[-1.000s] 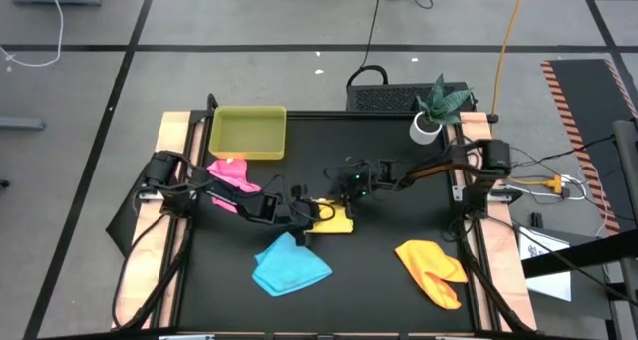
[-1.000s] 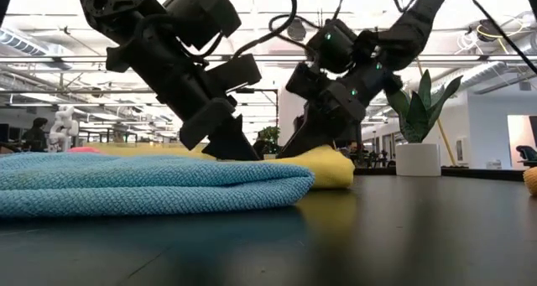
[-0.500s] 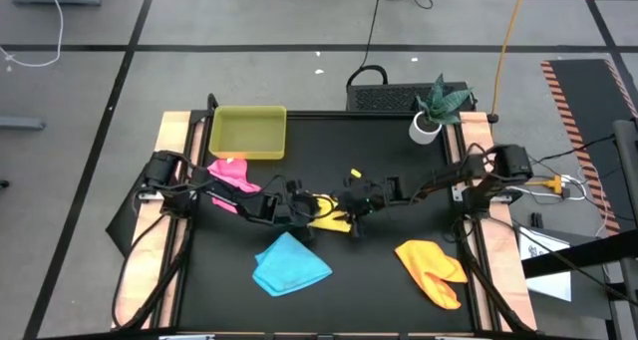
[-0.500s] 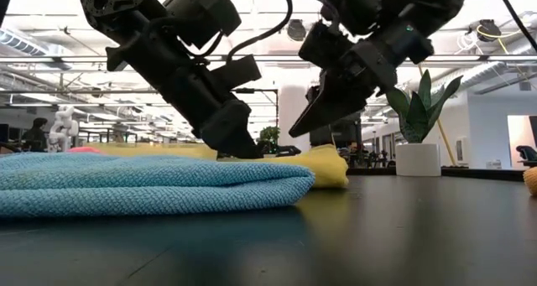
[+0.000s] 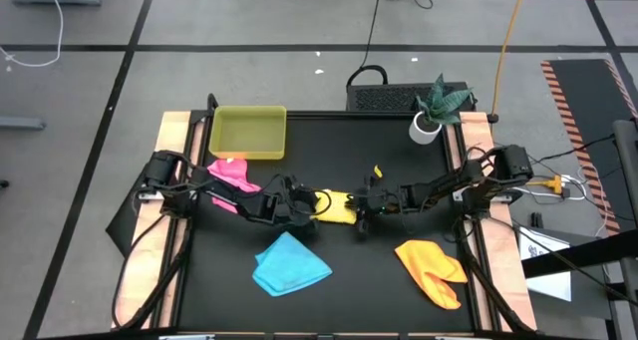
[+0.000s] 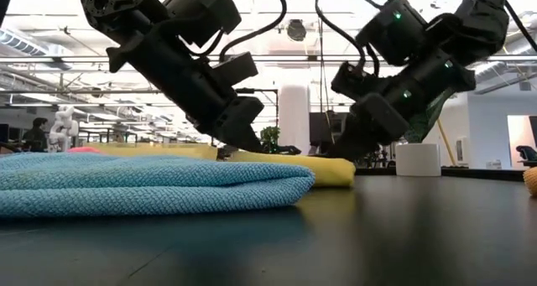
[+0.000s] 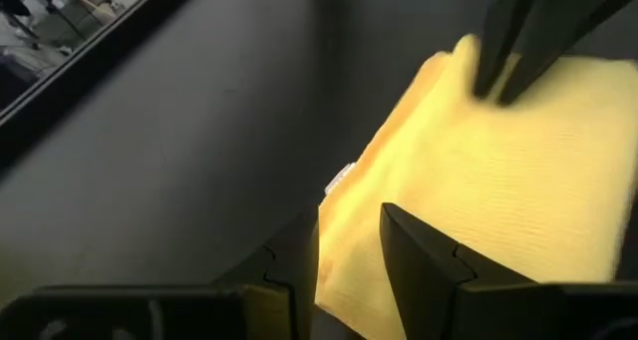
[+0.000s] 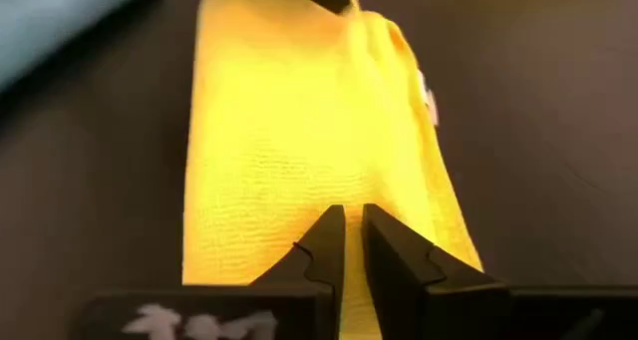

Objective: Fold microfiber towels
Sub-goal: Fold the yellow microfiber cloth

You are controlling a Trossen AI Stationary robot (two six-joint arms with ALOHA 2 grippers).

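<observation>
The yellow towel (image 5: 336,207) lies folded into a narrow strip at the table's middle, with a gripper at each end. My left gripper (image 5: 304,208) is shut on its left end. My right gripper (image 5: 365,209) is shut on its right end. The pink towel (image 5: 231,172) lies crumpled under the left arm. The sky blue towel (image 5: 290,263) lies folded near the front. The orange towel (image 5: 431,269) lies rumpled at the front right. My left gripper pinches the yellow towel's left end edge (image 7: 351,242) between its two fingers, slanting down from the table's left. Several folded layers sit in the gap. The towel lies flat on the table. My right gripper pinches the towel's right end edge (image 8: 349,185) between its nearly closed fingers (image 8: 324,242), slanting down from the table's right. That end lies on the table (image 6: 334,170).
A yellow-green tray (image 5: 248,131) stands at the back left. A potted plant (image 5: 432,109) stands at the back right corner. The blue towel (image 6: 143,184) fills the foreground of the low view. Bare black tabletop (image 5: 349,161) lies behind the yellow towel.
My right gripper has risen off the middle of the yellow towel, gone toward the table's right edge and come down at the towel's right end. The yellow towel has kept about the same size and folded shape. My left gripper has held its place.
</observation>
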